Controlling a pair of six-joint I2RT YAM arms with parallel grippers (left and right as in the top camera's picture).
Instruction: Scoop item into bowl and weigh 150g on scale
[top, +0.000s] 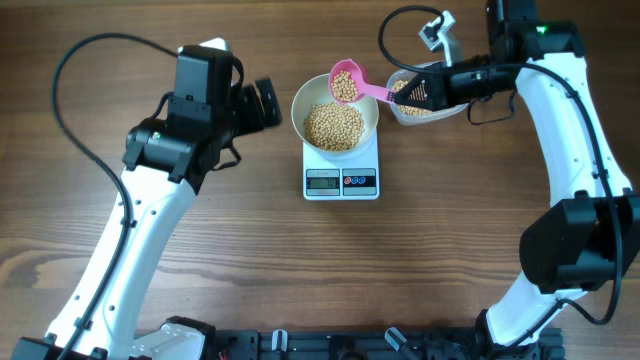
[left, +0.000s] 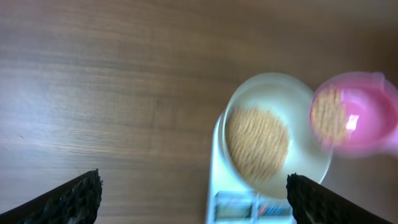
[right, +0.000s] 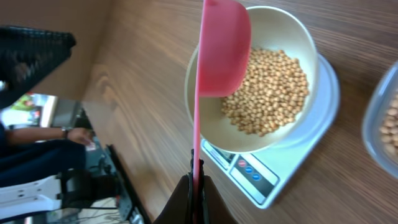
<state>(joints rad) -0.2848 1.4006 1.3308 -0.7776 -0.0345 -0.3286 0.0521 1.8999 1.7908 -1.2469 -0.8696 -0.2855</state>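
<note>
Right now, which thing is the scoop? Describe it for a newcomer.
Find the white scale mid-table, the white bowl on it. Over the bowl's rim on the right arm's side is the scoop, holding beans, its handle pinched by the right gripper. Nothing else is pink.

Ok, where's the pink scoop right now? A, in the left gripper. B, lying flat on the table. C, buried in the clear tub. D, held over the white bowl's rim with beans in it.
D: the pink scoop, loaded with beans, hangs over the far rim of the white bowl, its handle pinched by the right gripper.
</note>
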